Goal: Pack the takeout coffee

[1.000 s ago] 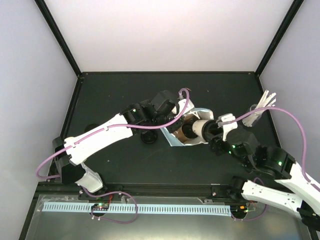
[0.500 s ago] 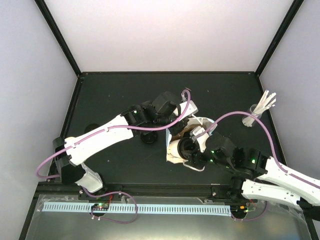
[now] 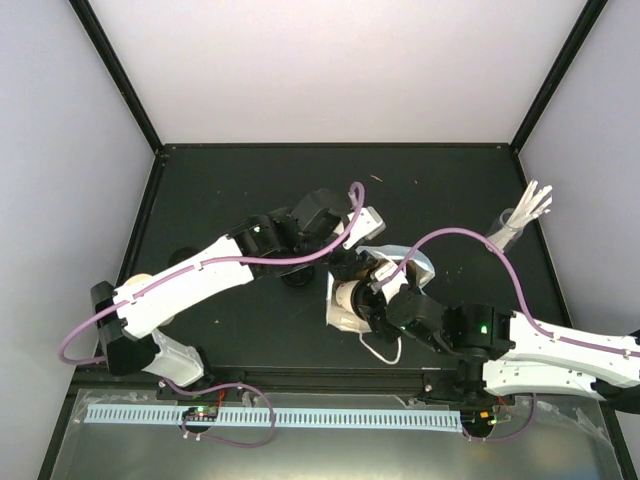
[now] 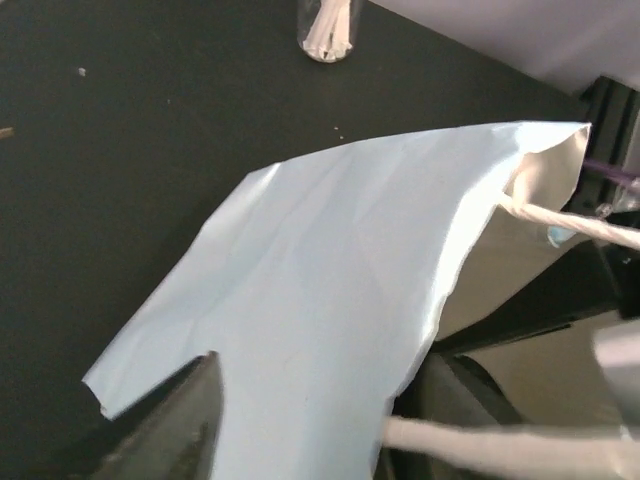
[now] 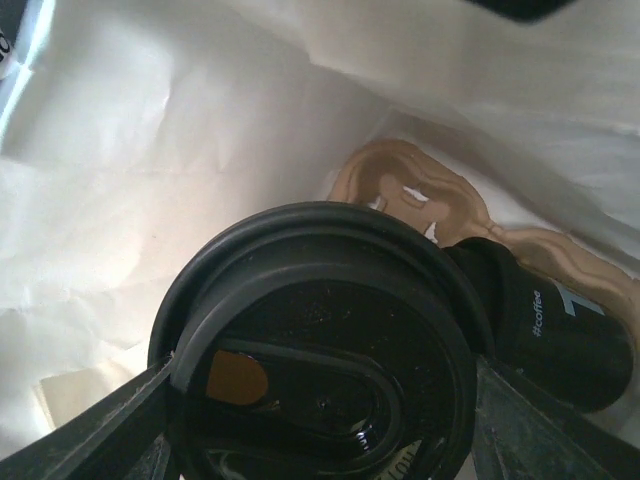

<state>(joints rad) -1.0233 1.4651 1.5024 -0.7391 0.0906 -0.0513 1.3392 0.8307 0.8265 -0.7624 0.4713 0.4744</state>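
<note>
In the right wrist view my right gripper is shut on a coffee cup, whose black round lid fills the space between the fingers. It sits inside the white interior of the bag. Behind it lie the brown pulp carrier and a dark cup marked "#coffee". From above, the right gripper is at the mouth of the light-blue bag. My left gripper is at the bag's far edge. Its fingers stand apart, open, with the blue bag wall between them.
A clear glass of white sticks stands at the back right. A black round thing lies under the left arm. The bag's white handle trails toward the front edge. Black frame posts edge the dark table.
The right gripper has carried the cup left and toward the front, into the bag's mouth. The bag has swung nearer the front. The left jaws, shut on the bag before, have opened.
</note>
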